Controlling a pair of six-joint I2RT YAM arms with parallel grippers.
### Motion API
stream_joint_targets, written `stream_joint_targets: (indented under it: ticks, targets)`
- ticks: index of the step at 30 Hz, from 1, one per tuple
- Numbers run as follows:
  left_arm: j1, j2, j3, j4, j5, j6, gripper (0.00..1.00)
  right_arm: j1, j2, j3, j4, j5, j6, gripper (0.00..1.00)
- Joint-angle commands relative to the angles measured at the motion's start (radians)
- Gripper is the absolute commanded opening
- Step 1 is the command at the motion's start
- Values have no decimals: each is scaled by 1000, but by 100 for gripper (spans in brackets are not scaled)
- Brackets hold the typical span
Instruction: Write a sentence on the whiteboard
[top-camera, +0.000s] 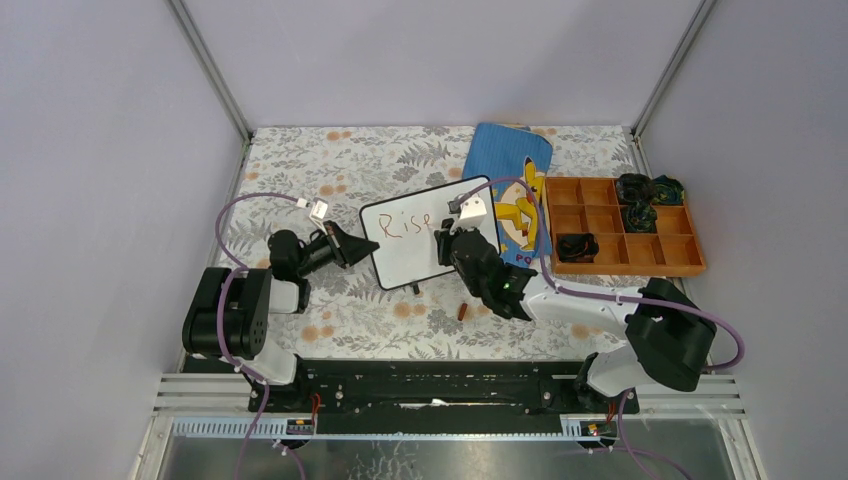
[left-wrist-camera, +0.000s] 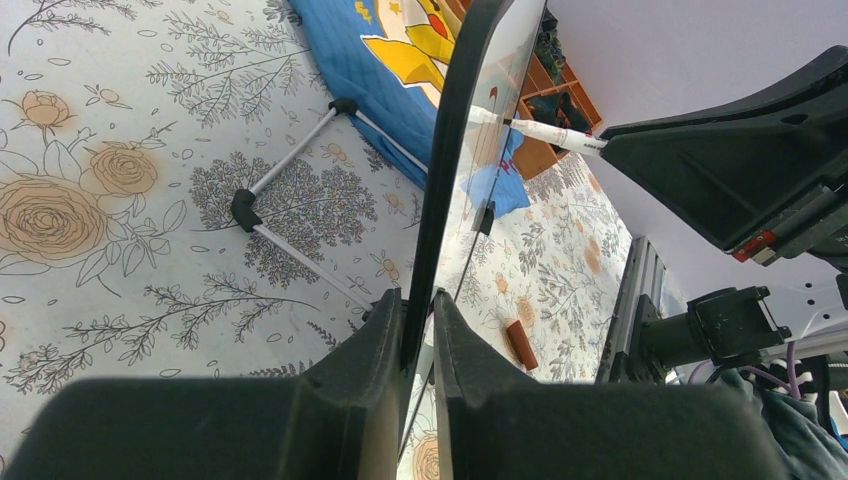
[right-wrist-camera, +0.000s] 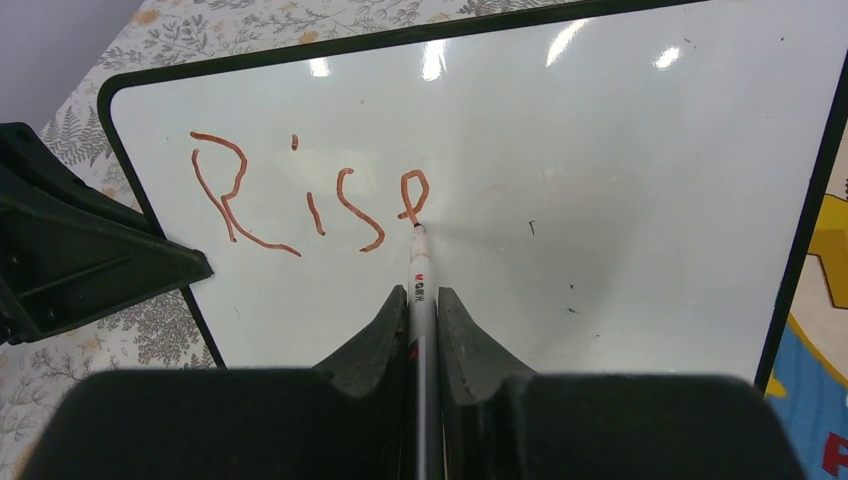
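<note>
We found the small white rectangular whiteboard with its thin black frame propped up, tilted, near the middle of the flower-patterned tablecloth, its right edge just beside the blue cloth pouch with a yellow cartoon figure. The left gripper had its fingers narrowed onto the board's left edge, pinching the frame between them. The right gripper was clamped on a thin white marker pen, and the pen's tip touched the board at the foot of the last letter. In reddish-orange strokes the board read "Rise", and the rest of its surface was unwritten. A small brown cap lay on the cloth in front of the board, near the right arm. To the right of the pouch sat a brown wooden compartment tray with dark objects in some cells.
</note>
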Motion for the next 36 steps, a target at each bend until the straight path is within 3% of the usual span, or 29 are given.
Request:
stream_joint_targets:
  ticks: [1,12,25,36]
  targets:
    - [-2,-3,8,-69,-33,38,0,-3,-24,-10,-32,43,9,0]
    - [-4,-5,10,-75,-33,40,0,-6,-36,9,-61,158,3,0]
    - [-24,-6,10,-78,-33,44,0,-6,-161,-65,26,81,-27,0]
    - [-31,-17,12,-105,-33,61,0,-17,-136,-52,26,83,-2,0]
